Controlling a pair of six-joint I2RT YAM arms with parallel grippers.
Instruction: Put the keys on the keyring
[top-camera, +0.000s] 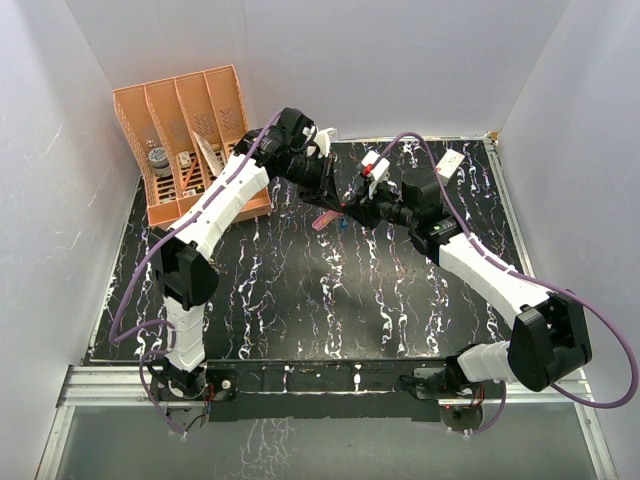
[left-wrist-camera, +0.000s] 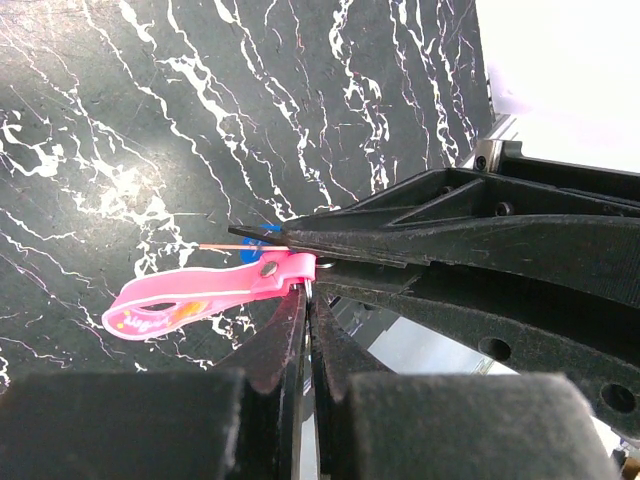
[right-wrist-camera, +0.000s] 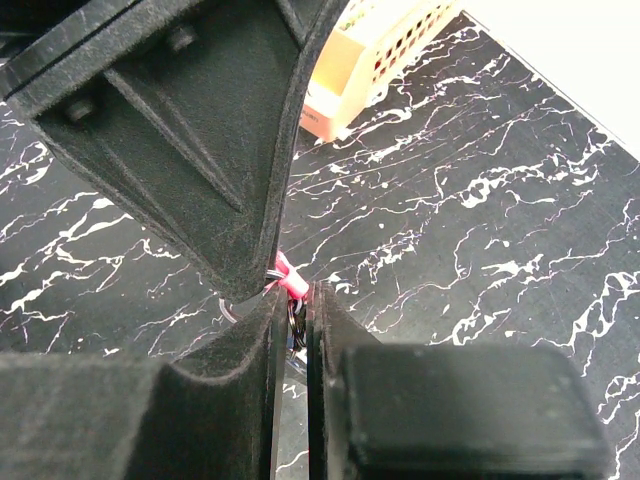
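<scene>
Keyring pinched by its metal end in my closed left gripper; my right gripper closed to a slit, blue key at its tip.

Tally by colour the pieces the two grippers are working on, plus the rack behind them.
Pink: 1, the keyring
Blue: 1, a key head
Orange: 1, the rack
Total: 3
No dark key can be made out.

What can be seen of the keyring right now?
The keyring is a glossy pink strap loop, plastic-looking, with a small rivet and a thin metal ring at one end. It hangs roughly level above the table, free end out. The left gripper is shut on the riveted end; the right gripper appears closed there too.
</scene>
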